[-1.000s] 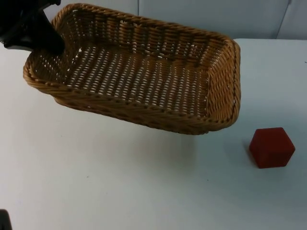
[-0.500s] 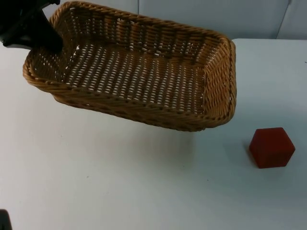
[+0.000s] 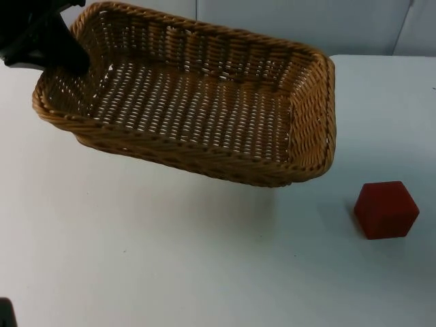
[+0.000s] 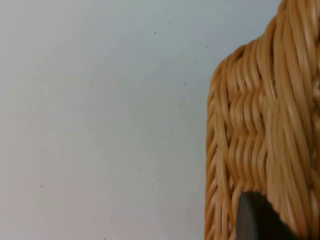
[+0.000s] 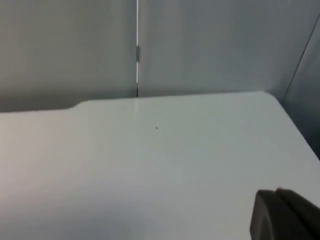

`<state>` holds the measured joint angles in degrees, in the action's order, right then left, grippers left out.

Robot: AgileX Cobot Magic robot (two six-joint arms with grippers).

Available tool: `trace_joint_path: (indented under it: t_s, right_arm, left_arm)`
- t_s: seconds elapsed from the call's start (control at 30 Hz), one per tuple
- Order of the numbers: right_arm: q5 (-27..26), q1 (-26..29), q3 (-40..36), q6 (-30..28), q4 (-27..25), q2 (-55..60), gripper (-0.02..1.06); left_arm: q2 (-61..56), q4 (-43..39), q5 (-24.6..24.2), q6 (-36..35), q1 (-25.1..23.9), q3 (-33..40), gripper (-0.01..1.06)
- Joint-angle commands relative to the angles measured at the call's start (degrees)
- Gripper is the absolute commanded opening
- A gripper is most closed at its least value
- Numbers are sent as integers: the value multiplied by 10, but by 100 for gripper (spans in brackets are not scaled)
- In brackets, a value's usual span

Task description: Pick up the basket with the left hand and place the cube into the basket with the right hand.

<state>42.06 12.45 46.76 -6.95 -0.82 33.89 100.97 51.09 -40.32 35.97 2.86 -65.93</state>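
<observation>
A brown wicker basket hangs tilted above the table's left and middle, its right end lower. My left gripper is shut on the rim at the basket's left end. In the left wrist view the woven wall runs close beside a black fingertip. The basket holds nothing. A red cube rests on the table to the right of the basket and nearer the front, apart from it. My right gripper moves over bare table, facing the partition wall.
The white table spreads open in front of the basket and around the cube. The grey partition wall closes the far edge. The table's back edge and corner lie ahead of the right gripper.
The basket's right end shifted slightly left and up a second ago, then held still. The cube has not moved.
</observation>
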Motion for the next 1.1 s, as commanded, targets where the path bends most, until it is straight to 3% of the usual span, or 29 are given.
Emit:
trace_joint_path:
  t_s: [0.0, 0.17, 0.27, 0.3, 0.43, 0.47, 0.5, 0.57, 0.8, 1.07]
  right_arm:
    - [21, 4, 47, -10, 8, 72, 0]
    - [140, 1, 177, -17, -7, 266, 4]
    - [210, -46, 226, -32, -7, 376, 26]
    - [210, -46, 226, -32, -7, 376, 26]
    - [185, -148, 227, -1, -18, 473, 91]
    - [185, -148, 227, -1, -18, 473, 91]
    - [178, -166, 227, 9, -27, 495, 105]
    - [167, -206, 227, 27, -35, 549, 105]
    - [149, -249, 226, 55, -36, 651, 105]
    - [45, -258, 159, 55, -41, 710, 105]
  left_arm:
    - [-6, 22, 1, -2, 1, 0, 0]
    - [-6, 22, 1, -2, 1, 0, 0]
    - [-6, 22, 1, -2, 1, 0, 0]
    - [-6, 22, 1, -2, 1, 0, 0]
    - [-6, 22, 1, -2, 1, 0, 0]
    - [-6, 22, 1, -2, 1, 0, 0]
    - [-6, 22, 1, -2, 1, 0, 0]
    - [-6, 22, 1, -2, 1, 0, 0]
    - [-6, 22, 1, -2, 1, 0, 0]
    - [-6, 22, 1, -2, 1, 0, 0]
